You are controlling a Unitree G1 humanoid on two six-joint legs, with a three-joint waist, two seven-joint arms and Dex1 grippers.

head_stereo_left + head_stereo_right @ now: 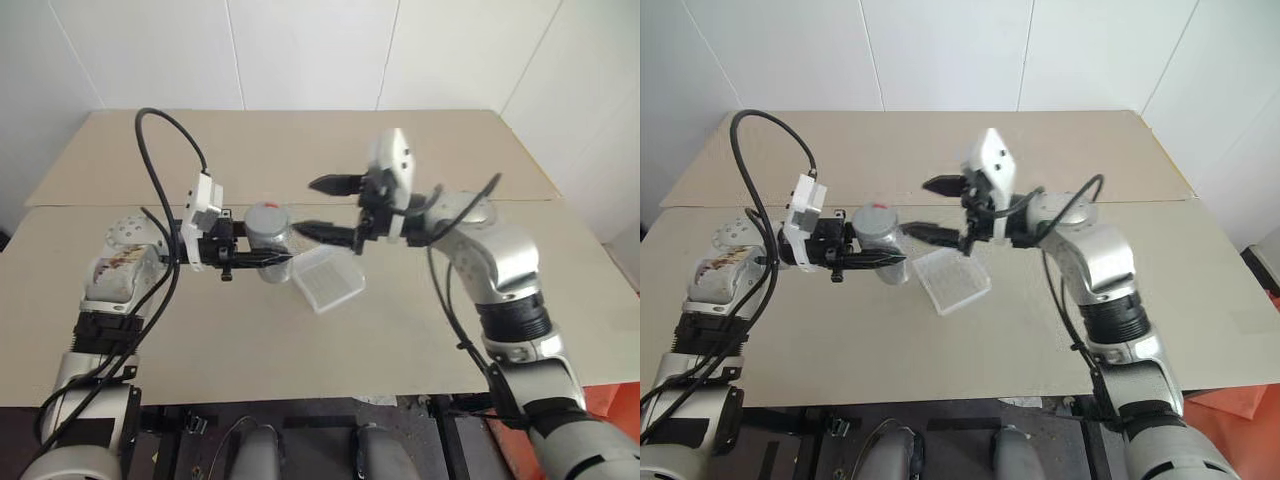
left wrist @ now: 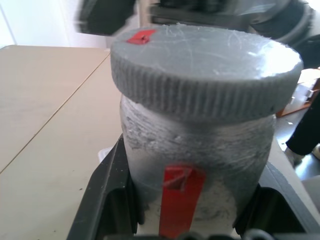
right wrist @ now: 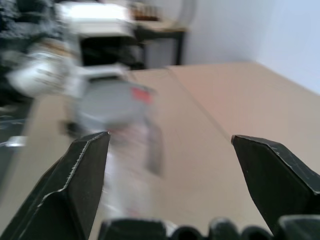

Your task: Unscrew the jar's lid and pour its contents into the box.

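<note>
Clamping the jar (image 1: pixel 270 245) upright above the table (image 1: pixel 420 330), left gripper (image 1: pixel 262 258) fingers (image 2: pixel 107 200) pinched on the body below the grey lid (image 2: pixel 200 70), lid seated on the jar with a red mark on top. Right gripper (image 1: pixel 330 208) spread wide, holding nothing, level with the lid and just beside it, pointing at the jar. Box (image 1: pixel 327 279) flat on the table, just beside and below the jar, between both arms.

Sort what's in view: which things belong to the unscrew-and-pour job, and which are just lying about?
Job: jar, held in the shut left gripper; its lid, screwed on; box on the table; open right gripper beside the lid.

Lying about: nothing loose; just the table.
</note>
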